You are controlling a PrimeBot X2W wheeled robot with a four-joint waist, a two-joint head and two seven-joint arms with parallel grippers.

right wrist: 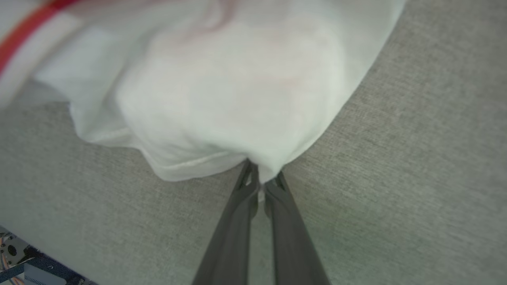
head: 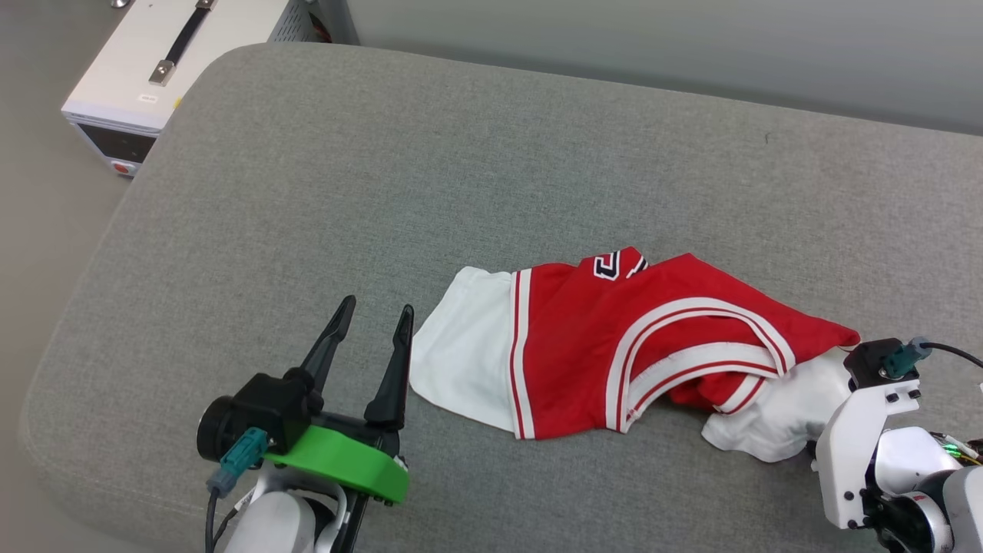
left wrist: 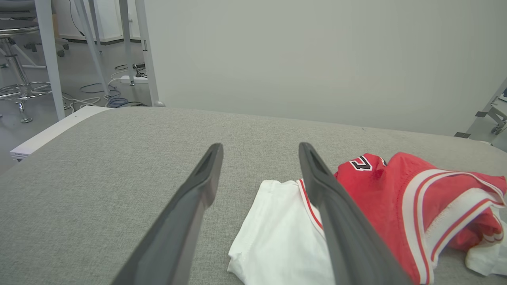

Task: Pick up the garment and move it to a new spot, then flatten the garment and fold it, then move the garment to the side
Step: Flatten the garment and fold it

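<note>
Your right gripper point(right wrist: 259, 179) has its two dark fingers point(right wrist: 237, 221) pressed together. They pinch the edge of a white sleeve point(right wrist: 237, 99) of the red jersey T-shirt point(head: 584, 346). In the right wrist view the white cloth bunches up just past the tips, toward 12 o'clock. A bit of red-and-white striped trim point(right wrist: 23, 35) shows at 10 o'clock.

Your left gripper point(head: 378, 307) has its fingers point(head: 392, 369) wide apart, and nothing is between them. They point toward 12 o'clock in the head view. The finger on the 3 o'clock side is just beside the shirt's other white sleeve point(head: 461, 346). You cannot tell if it touches the cloth.

The shirt lies crumpled on the gray cushion point(head: 461, 153). It sits toward 5 o'clock in the head view, between your two grippers. One white sleeve is at its 9 o'clock end. The pinched sleeve is at its 4 o'clock end. Striped bands curve across the red middle. A piece of a black number with a white outline point(head: 607, 263) peeks out at the shirt's 12 o'clock edge.

Off the cushion, at 11 o'clock, a white box with a black handle point(head: 146, 61) stands on the floor.
</note>
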